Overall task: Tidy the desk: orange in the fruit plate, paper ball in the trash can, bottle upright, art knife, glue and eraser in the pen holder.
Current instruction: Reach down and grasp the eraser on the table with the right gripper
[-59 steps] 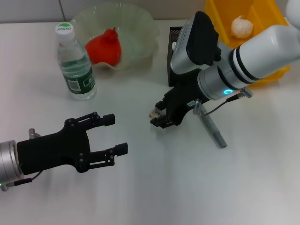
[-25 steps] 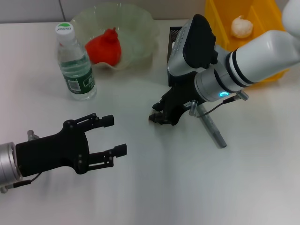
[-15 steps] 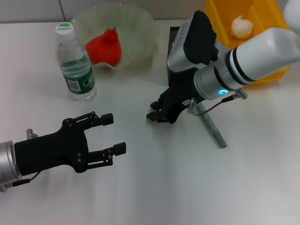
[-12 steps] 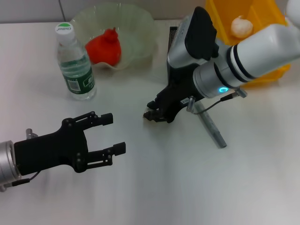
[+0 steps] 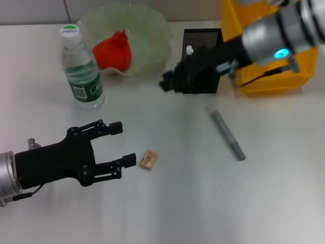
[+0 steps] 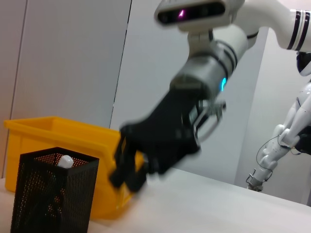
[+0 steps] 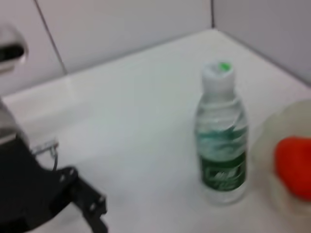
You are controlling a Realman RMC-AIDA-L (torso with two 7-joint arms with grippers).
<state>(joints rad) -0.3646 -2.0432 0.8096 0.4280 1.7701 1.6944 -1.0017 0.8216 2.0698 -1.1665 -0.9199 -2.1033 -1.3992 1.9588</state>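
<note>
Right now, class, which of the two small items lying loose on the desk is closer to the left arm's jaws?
The eraser, the tiny beige block, lies just beyond the left gripper. The grey stick-shaped item lies much farther off, toward the yellow trash can.

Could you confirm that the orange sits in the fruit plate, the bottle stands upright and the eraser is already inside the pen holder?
Not quite: the head view shows the eraser lying on the desk, near the left gripper, not in the pen holder. The orange does sit in the fruit plate, and the bottle stands upright.
</note>
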